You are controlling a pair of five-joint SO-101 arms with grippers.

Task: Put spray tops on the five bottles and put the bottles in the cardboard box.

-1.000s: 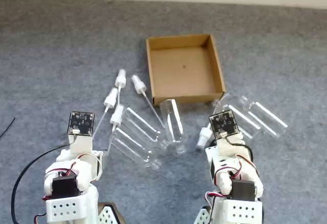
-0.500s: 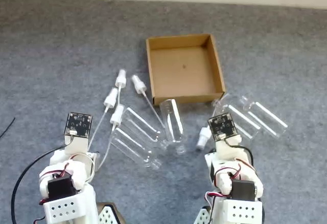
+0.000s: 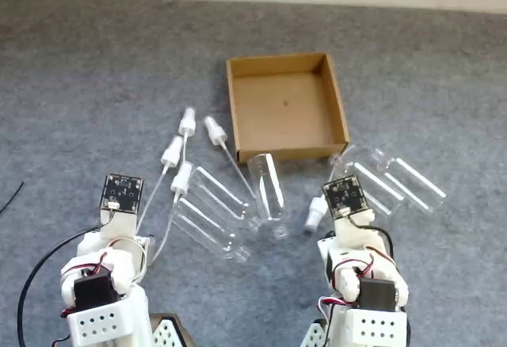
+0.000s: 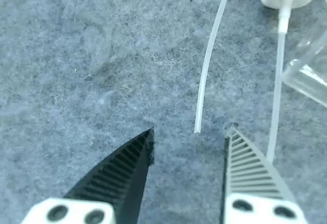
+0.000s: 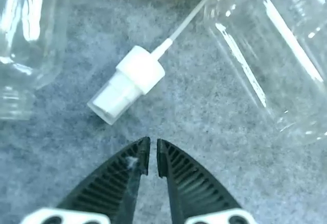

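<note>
Grey carpet (image 3: 95, 70) covers the table. On it the open brown cardboard box (image 3: 285, 113) holds no bottles. One clear plastic bottle (image 3: 267, 192) lies with its end just short of the box's near wall. Two more clear bottles, the second bottle (image 3: 224, 195) and the third bottle (image 3: 207, 230), lie farther from the box toward the left arm. A pair of clear bottles (image 3: 408, 182) rests off the box's near right corner. None of these wears a top. Four white spray tops with thin tubes (image 3: 181, 179) are scattered off the box's near left corner, and a fifth white spray top (image 5: 127, 83) lies on the carpet between the first bottle and the pair.

Farther from the box, the left gripper (image 4: 191, 130) is partly open and grasps nothing, with the tip of one thin tube (image 4: 209, 60) between its jaws. The right gripper (image 5: 153, 141), jaws almost together and holding nothing, hangs just short of the fifth top.
</note>
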